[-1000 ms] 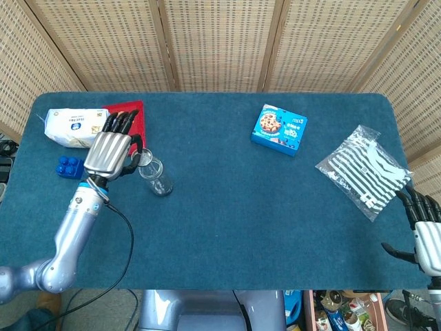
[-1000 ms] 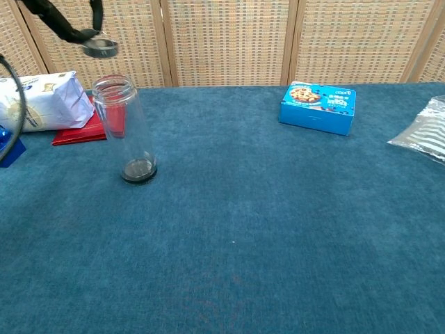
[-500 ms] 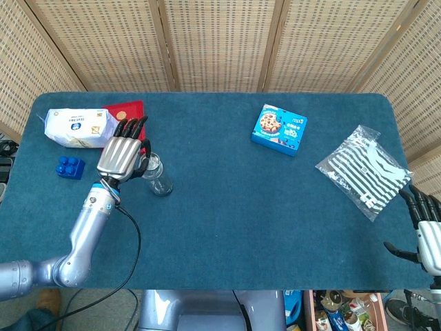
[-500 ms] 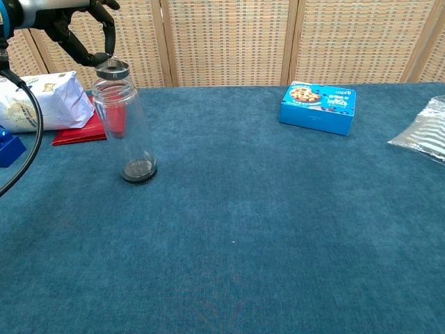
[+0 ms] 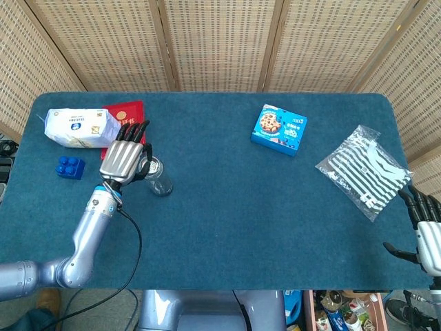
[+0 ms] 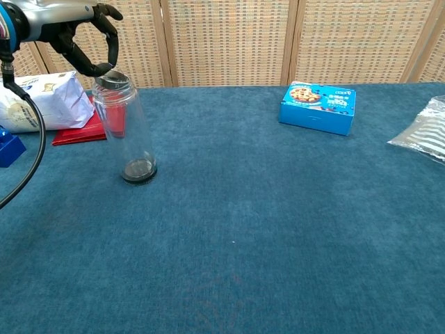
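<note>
A clear glass jar point(image 6: 130, 132) stands upright on the blue table point(image 6: 264, 229), left of the middle. My left hand point(image 6: 78, 33) is above its mouth and pinches a small metal lid point(image 6: 111, 77) between thumb and finger. The lid sits slightly tilted on the jar's rim. In the head view the left hand point(image 5: 124, 158) covers the left edge of the jar point(image 5: 160, 181) top. My right hand point(image 5: 427, 234) hangs off the table's front right corner, fingers apart and holding nothing.
A white bag point(image 5: 76, 127), a red booklet point(image 5: 129, 112) and a blue block point(image 5: 70, 167) lie behind and left of the jar. A blue cookie box point(image 5: 279, 129) lies at the back middle, a striped plastic bag point(image 5: 365, 171) at the right.
My left hand has come down and to the right with the lid, from above and left of the jar to its mouth. The right hand has hardly moved.
</note>
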### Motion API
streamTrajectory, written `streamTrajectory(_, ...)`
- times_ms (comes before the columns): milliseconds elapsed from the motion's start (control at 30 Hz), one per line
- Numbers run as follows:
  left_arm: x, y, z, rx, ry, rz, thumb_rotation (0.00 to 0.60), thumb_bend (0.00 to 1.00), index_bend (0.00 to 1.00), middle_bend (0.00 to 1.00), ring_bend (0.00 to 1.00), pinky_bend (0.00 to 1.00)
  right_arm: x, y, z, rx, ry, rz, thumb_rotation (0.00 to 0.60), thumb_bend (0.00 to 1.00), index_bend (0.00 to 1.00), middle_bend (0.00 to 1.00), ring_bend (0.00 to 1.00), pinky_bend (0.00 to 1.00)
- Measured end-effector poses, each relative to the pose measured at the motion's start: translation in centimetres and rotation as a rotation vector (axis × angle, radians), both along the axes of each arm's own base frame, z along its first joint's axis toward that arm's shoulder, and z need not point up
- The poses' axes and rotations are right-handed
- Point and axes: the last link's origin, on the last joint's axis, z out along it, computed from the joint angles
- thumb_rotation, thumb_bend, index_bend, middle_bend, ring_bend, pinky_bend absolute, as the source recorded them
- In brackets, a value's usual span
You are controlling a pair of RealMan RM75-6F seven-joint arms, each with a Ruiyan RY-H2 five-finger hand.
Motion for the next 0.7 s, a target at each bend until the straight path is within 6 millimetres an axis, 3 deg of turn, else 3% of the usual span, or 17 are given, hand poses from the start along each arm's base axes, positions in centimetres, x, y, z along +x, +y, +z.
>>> streamTrajectory(267,-0.4,0.1,-0.3,0.001,0.009,0.008,0.6,0.47,0.55,0.0,0.0,0.0,-0.1,0.0,0.0,0.0,-0.002,-0.003,0.6,0.0,0.1,0.0,0.0,0.0)
streamTrajectory(333,-0.5,0.1,-0.4,-0.004,-0.001,0.009,0.6,0.47,0.36,0.0,0.0,0.0,-0.1,0.0,0.0,0.0,-0.002,-0.003,0.6,0.0,0.1,0.0,0.0,0.0)
streamTrajectory(400,-0.5,0.1,-0.4,-0.011,-0.01,0.009,0.6,0.47,0.06,0.0,0.0,0.0,-0.1,0.0,0.0,-0.001,-0.002,-0.004,0.6,0.0,0.1,0.0,0.0,0.0)
streamTrajectory(433,-0.6,0.1,-0.4,-0.013,-0.015,0.009,0.6,0.47,0.01,0.0,0.0,0.0,-0.1,0.0,0.0,-0.001,-0.001,-0.004,0.6,0.0,0.1,0.0,0.0,0.0)
streamTrajectory(700,-0.8,-0.3,0.7,-0.013,-0.032,-0.009,0.6,0.47,0.0,0.0,0.0,0.0,0.0,0.0,0.0,0.0,-0.001,0.001,0.6,0.0,0.1,0.0,0.0,0.0)
